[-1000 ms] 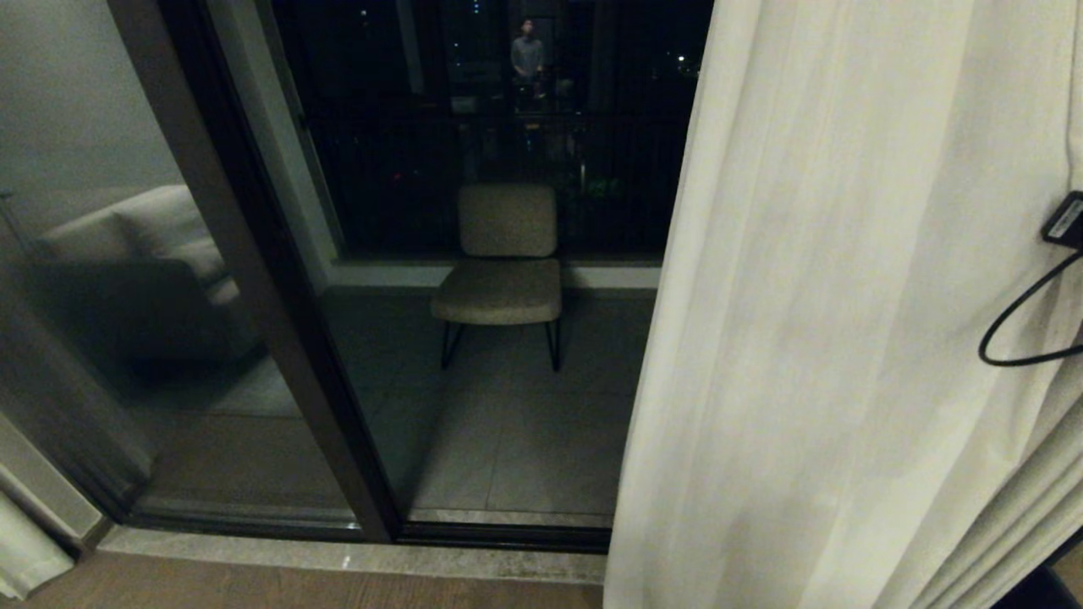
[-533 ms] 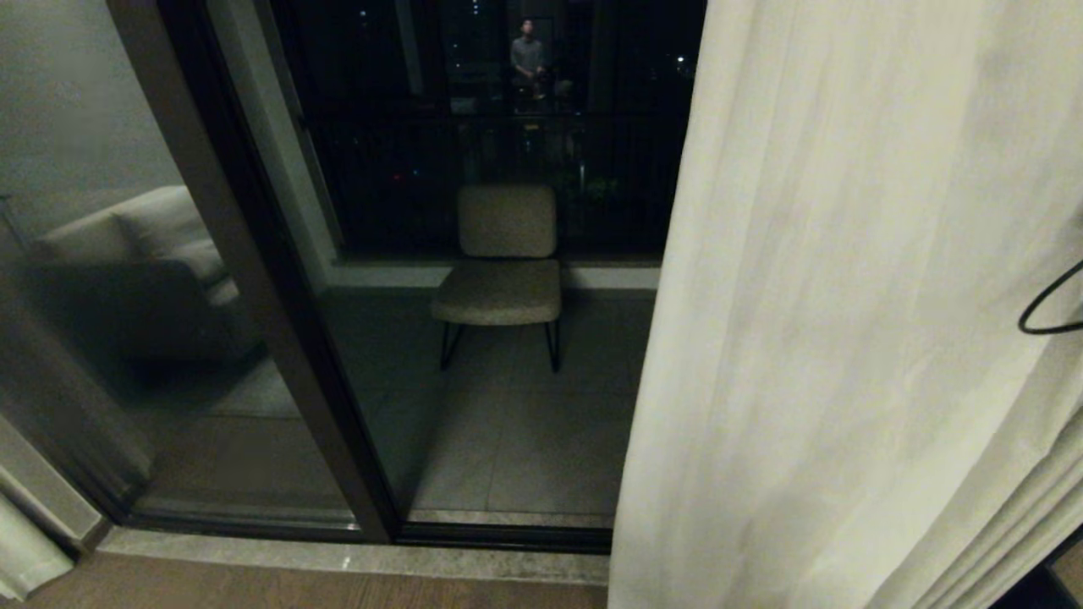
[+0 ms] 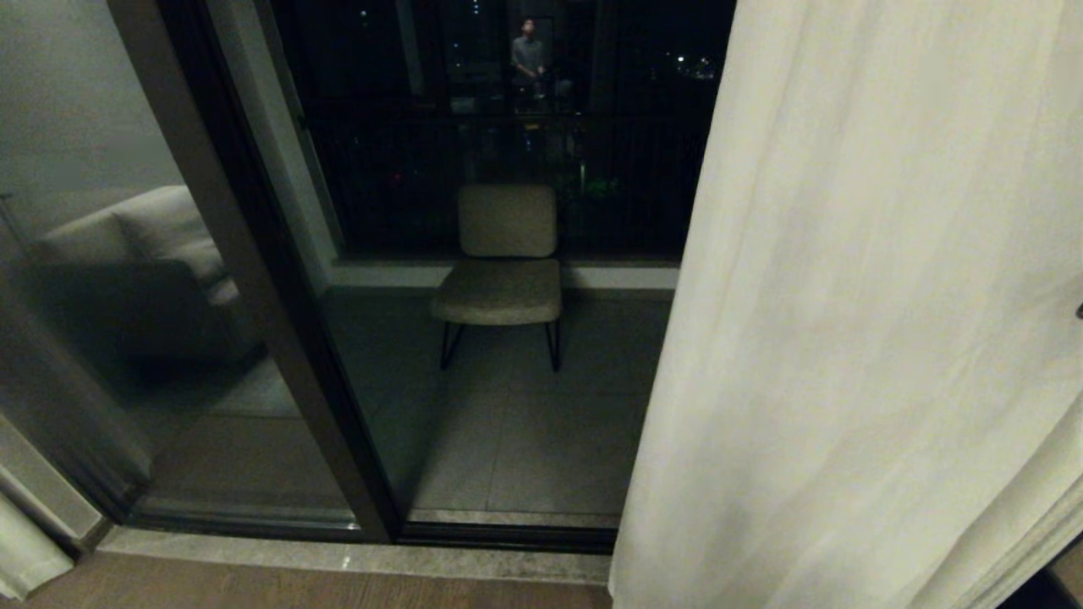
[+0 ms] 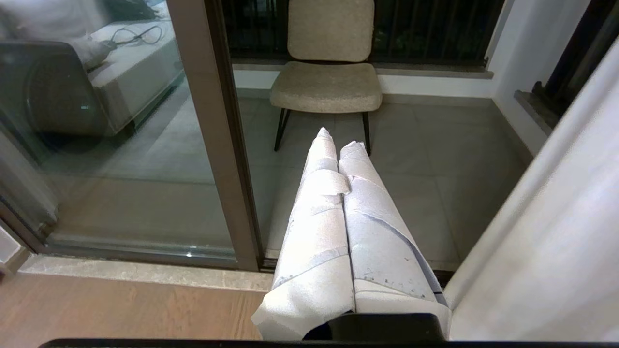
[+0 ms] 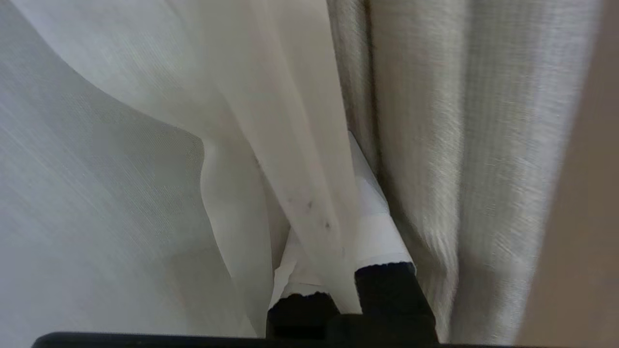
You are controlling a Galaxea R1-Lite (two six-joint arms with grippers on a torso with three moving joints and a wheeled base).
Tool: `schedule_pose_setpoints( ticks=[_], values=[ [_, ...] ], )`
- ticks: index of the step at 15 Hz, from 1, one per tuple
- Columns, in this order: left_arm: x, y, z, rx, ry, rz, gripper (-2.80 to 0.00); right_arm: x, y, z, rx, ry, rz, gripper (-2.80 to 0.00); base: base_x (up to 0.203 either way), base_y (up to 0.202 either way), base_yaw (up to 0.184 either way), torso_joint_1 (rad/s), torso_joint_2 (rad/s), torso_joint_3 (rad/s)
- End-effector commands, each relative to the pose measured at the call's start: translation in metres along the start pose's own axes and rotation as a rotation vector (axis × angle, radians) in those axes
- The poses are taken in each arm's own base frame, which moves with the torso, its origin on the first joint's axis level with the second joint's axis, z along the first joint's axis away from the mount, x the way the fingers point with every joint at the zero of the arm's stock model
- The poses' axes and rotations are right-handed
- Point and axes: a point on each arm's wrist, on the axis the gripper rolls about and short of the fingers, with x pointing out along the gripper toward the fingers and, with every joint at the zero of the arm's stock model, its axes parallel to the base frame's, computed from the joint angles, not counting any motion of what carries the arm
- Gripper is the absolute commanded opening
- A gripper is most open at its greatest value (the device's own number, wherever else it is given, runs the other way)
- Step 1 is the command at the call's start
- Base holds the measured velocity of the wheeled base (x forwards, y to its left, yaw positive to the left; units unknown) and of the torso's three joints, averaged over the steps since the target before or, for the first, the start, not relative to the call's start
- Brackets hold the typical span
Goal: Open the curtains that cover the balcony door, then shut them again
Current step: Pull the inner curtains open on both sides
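Here, in the head view, the cream-white curtain (image 3: 854, 338) hangs at the right and covers that side of the balcony door (image 3: 279, 338), whose dark slanting frame and glass are bare from the left to the panel's free edge; that edge falls from the top right of centre to the pale stone threshold (image 3: 355, 556), leaving an open gap through which a padded chair (image 3: 503, 271) on thin dark legs stands on the tiled balcony floor. A sliver of a second panel (image 3: 21, 550) shows at the lower left corner. Neither gripper shows here. Compared with a second ago, the curtain's free edge stands slightly further right, and the black cable and fitting then seen at the right margin have all but left the picture. In the left wrist view, the left gripper (image 4: 338, 137), its fingers (image 4: 319, 232) wrapped in pale tape, is pressed together on nothing and points toward the chair (image 4: 329, 77), apart from the curtain (image 4: 546, 251) beside it. In the right wrist view, the right gripper (image 5: 360, 159) is pinched on a fold of the smooth, finely woven curtain (image 5: 271, 121), with coarser, ribbed grey-beige fabric (image 5: 459, 145) just beside it.
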Motion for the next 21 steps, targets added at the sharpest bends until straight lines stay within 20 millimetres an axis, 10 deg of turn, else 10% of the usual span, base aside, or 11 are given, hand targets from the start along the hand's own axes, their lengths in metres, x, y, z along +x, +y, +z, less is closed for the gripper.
schedule_pose_setpoints(
  ticks=[1, 5, 11, 21],
  values=[
    [0.000, 0.000, 0.000, 0.000, 0.000, 0.002, -2.80, 0.018, -0.022, -0.016, -0.022, 0.007, -0.058, -2.80, 0.000, 0.000, 0.000, 0.000, 0.00, 0.000],
    [0.000, 0.000, 0.000, 0.000, 0.000, 0.001, -2.80, 0.035, -0.054, -0.023, -0.046, -0.008, -0.119, -2.80, 0.000, 0.000, 0.000, 0.000, 0.00, 0.000],
    [0.000, 0.000, 0.000, 0.000, -0.001, 0.002, -2.80, 0.025, -0.045, -0.001, -0.042, -0.040, -0.080, -2.80, 0.000, 0.000, 0.000, 0.000, 0.00, 0.000],
    [0.000, 0.000, 0.000, 0.000, 0.000, 0.001, -2.80, -0.104, -0.001, 0.063, 0.016, 0.023, 0.322, -2.80, 0.000, 0.000, 0.000, 0.000, 0.00, 0.000]
  ],
)
